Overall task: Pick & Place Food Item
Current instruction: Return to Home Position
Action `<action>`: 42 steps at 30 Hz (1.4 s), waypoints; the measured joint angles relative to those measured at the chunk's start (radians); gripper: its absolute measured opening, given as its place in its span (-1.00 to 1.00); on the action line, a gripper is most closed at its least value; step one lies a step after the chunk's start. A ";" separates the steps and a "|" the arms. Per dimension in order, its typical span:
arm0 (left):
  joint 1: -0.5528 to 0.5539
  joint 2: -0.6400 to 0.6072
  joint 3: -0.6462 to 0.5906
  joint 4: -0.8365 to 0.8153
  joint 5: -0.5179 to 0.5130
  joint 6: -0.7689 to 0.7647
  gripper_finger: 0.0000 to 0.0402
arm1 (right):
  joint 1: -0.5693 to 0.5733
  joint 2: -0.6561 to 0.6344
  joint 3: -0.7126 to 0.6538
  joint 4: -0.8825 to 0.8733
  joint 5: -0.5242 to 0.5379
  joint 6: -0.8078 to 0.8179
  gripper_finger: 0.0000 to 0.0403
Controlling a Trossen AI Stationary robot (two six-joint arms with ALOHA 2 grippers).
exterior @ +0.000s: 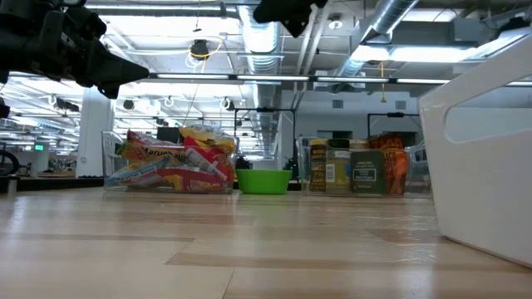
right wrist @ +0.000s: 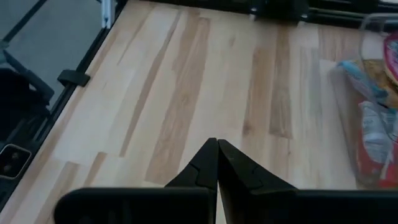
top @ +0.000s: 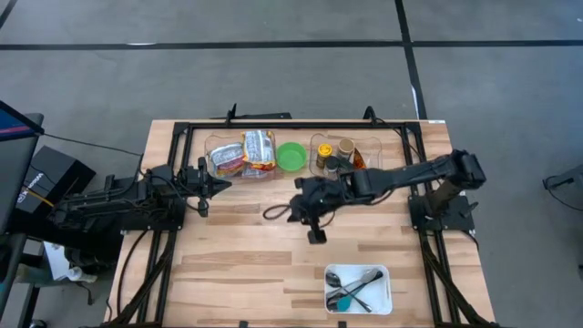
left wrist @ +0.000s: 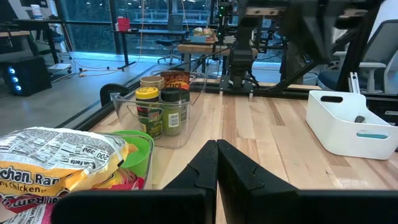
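Several food packets point(top: 244, 153) lie in a clear container at the table's far edge, also seen in the low view point(exterior: 179, 158). Beside it stands a green bowl point(top: 291, 156), then a second clear container with spice jars point(top: 335, 155). My right gripper point(top: 294, 218) hangs shut over the table's middle, slanting down toward the left edge, nearer than the bowl, with only bare wood below it point(right wrist: 216, 144). My left gripper point(top: 223, 183) waits shut and level at the left, just short of the packets point(left wrist: 216, 146).
A white bin point(top: 358, 288) with utensils sits near the front edge, right of centre. A black frame point(top: 291, 124) runs along the table's far edge and sides. Bare wood point(top: 246, 264) stretches across the middle and the near left.
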 joint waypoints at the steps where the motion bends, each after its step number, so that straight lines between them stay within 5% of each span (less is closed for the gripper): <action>1: 0.000 0.000 0.000 0.000 0.000 0.000 -1.00 | -0.011 0.000 0.000 0.000 -0.008 0.006 -1.00; 13: 0.000 0.000 0.000 0.000 0.000 0.000 -1.00 | -0.097 -0.054 -0.001 -0.020 -0.034 -0.001 -1.00; 27: 0.000 0.000 0.000 0.001 0.000 0.000 -1.00 | -0.070 -0.338 -0.035 -0.178 -0.011 -0.032 -1.00; 42: 0.000 0.000 0.000 0.001 0.000 0.000 -1.00 | -0.074 -0.916 -0.690 0.184 0.049 0.062 -1.00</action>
